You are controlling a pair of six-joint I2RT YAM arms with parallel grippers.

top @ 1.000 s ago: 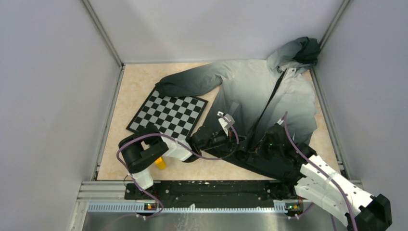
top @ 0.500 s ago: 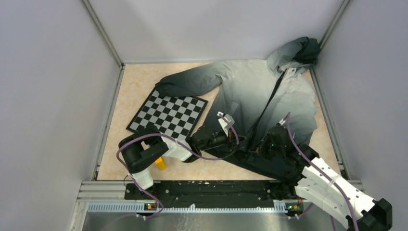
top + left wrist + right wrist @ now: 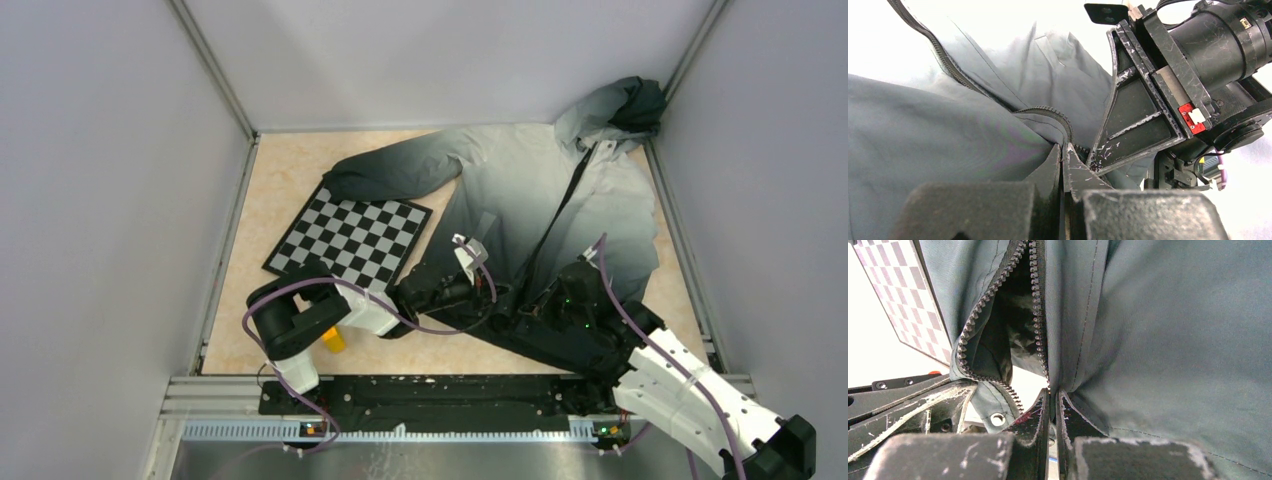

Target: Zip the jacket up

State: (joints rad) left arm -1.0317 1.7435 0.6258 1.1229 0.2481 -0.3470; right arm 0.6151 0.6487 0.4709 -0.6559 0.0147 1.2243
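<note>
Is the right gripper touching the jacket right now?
Touching. The right wrist view shows the right gripper shut on the jacket, fabric pinched between its jaws beside the zipper.

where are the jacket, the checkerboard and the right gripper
jacket [image 3: 520,190] top external view, pale grey chest panel
checkerboard [image 3: 350,238] top external view, middle of the board
right gripper [image 3: 1053,399] right wrist view, between its fingertips

I am pinching the jacket [image 3: 1158,330], a smooth matt cloth with fine stitching, in my right gripper [image 3: 1052,395], whose black plastic fingers [image 3: 1073,425] are looking scuffed and scratched. Just left of them a shiny metal snap [image 3: 996,418] is glinting; my left gripper [image 3: 1063,150] is looking equally worn.
</note>
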